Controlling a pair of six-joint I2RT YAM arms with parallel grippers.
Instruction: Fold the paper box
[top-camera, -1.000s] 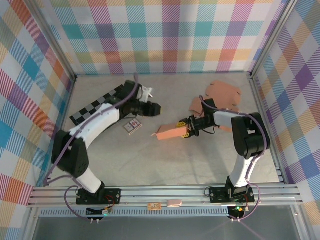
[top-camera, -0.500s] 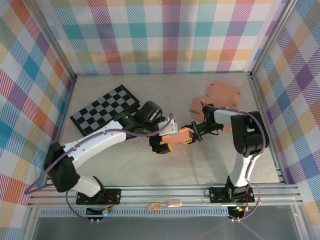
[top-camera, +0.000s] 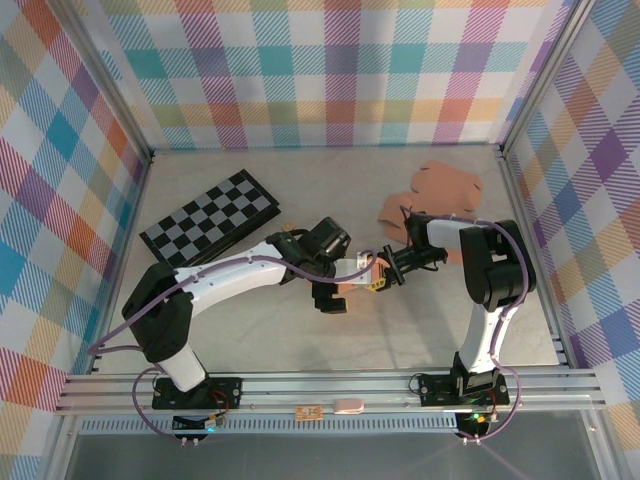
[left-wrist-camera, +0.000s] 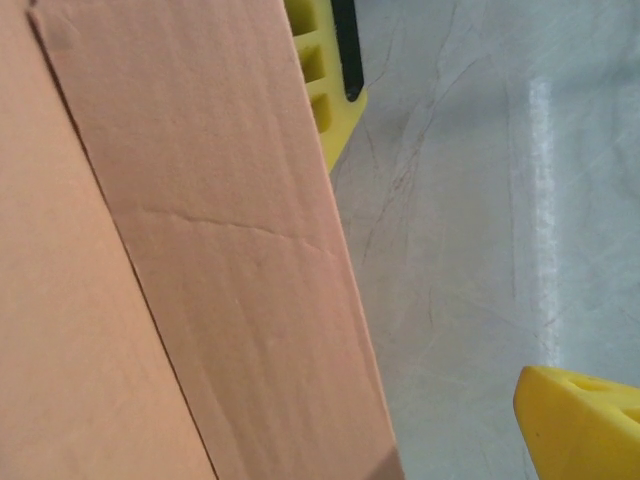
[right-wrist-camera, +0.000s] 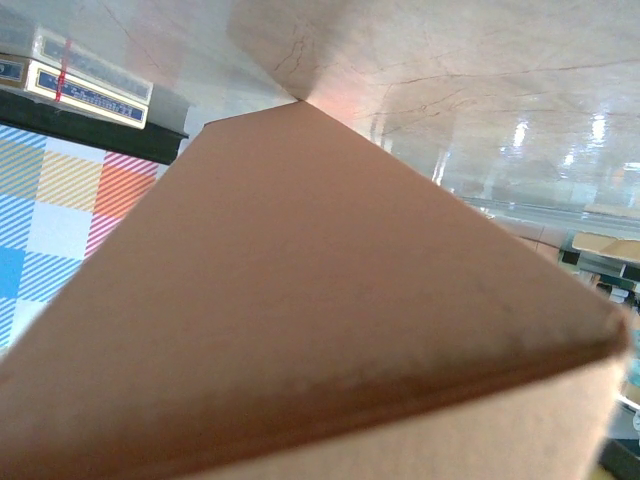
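The paper box (top-camera: 358, 272) sits at the middle of the table (top-camera: 430, 325), between our two arms, with plain pinkish card panels turned to both wrist cameras. Our left gripper (left-wrist-camera: 452, 258) is released. One yellow finger (left-wrist-camera: 318, 92) lies against a panel's edge, and the other finger (left-wrist-camera: 585, 425) stands apart from it with bare table showing between. Our right gripper (top-camera: 380, 281) is at the box's opposite end. The card runs right up to that wrist camera and hides the fingers, so we cannot tell whether it is clenched or loose.

We judge the box to be very light and thin-walled. It looks stiff across a flat panel but weak along its scores, and a faint crease already crosses the panel in the left wrist view. It would probably slide on the smooth table if pushed from one side only. A hard pinch in the middle of a panel would likely dent or buckle it.

We would take hold near an edge or a folded corner, where two layers back each other. One gripper should steady the body while the other presses a flap along its score. A flat pile of unfolded boxes (top-camera: 445, 188) lies well apart, at the far right.
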